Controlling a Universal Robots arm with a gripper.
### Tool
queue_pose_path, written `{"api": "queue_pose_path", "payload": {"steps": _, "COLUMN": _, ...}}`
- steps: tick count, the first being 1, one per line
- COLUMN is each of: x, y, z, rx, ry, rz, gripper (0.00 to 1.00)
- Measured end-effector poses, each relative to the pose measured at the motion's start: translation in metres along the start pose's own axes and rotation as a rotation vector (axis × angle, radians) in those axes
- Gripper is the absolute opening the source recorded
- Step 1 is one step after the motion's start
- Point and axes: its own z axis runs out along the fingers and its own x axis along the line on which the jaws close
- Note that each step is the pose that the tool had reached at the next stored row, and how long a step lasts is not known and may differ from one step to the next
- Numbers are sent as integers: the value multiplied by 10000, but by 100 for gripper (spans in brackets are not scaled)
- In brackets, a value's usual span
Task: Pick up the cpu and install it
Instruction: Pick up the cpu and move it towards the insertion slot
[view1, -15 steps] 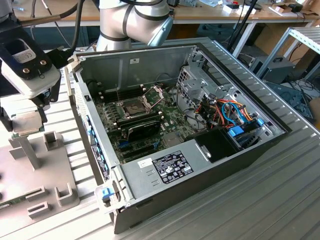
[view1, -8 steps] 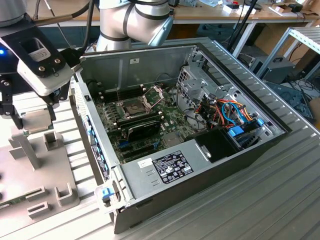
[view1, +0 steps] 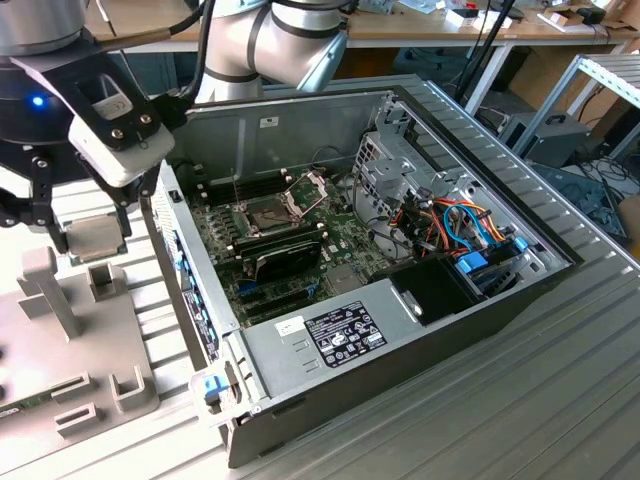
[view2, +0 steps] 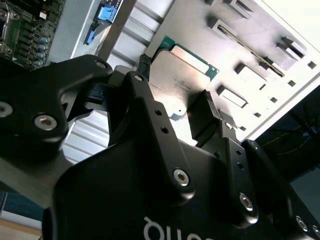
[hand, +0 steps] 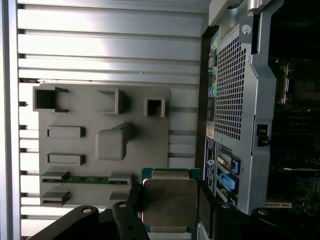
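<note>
Tool (hand: 170, 207) clamps one cpu (hand: 169, 197) between two fingers (hand: 206, 210), near one grey fixture (hand: 75, 120).

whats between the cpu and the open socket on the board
In the exterior view, the computer case's back wall stands between the cpu and the socket.

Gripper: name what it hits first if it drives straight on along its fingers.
The gripper points down with the cpu clamped, so the cpu would probably land first on the grey fixture plate beside the computer case; depth is unclear, so possibly the slatted table at its edge.
</note>
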Motion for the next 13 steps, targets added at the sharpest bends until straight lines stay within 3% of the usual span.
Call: {"api": "queue_pose_path", "payload": {"steps": 13, "x": -230, "y": -7, "z": 8, "rx": -1, "ry": -1, "rz": 0, "gripper": 55}}
